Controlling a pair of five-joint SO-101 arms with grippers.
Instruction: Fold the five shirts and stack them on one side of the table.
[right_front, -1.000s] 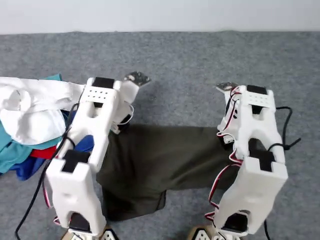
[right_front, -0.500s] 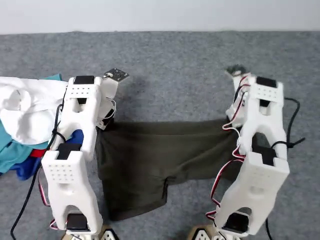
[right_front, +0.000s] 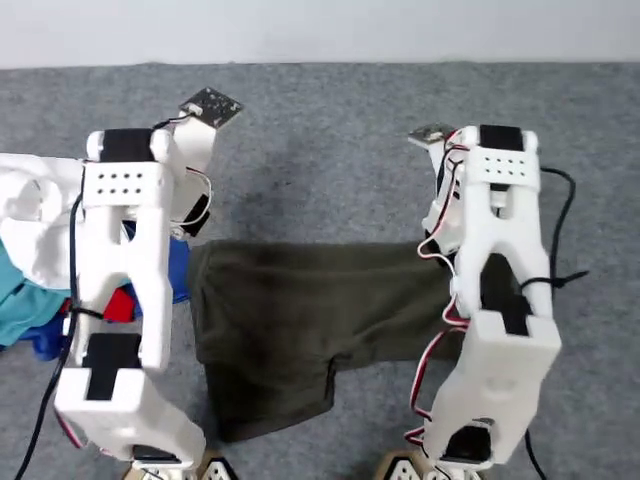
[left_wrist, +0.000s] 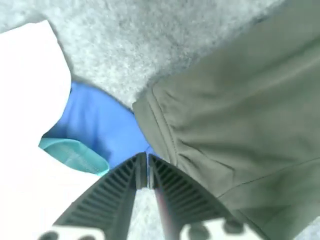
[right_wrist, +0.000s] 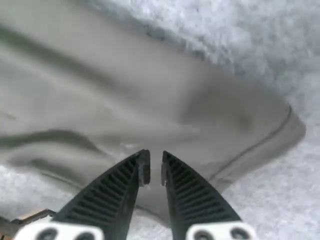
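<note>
Seen from the high view, an olive shirt lies spread across the grey surface between the two arms, with a sleeve or flap trailing toward the near edge. The left arm stands at the shirt's left border and the right arm over its right end. Just left of the olive shirt is a heap of other shirts: a white shirt on top, with a blue shirt, a red shirt and a teal shirt showing beneath it. In the left wrist view, the left hand is clenched, its two dark ribbed fingers pressed almost tip to tip with no cloth caught between them. It hangs over the spot where the hemmed corner of the olive shirt meets the blue shirt, and the teal cloth and white cloth lie just beside. In the right wrist view, the right hand is released, a narrow gap between its fingers, and it grasps nothing. It hovers over the olive shirt near a rounded, stitched edge, beyond which the grey surface shows.
</note>
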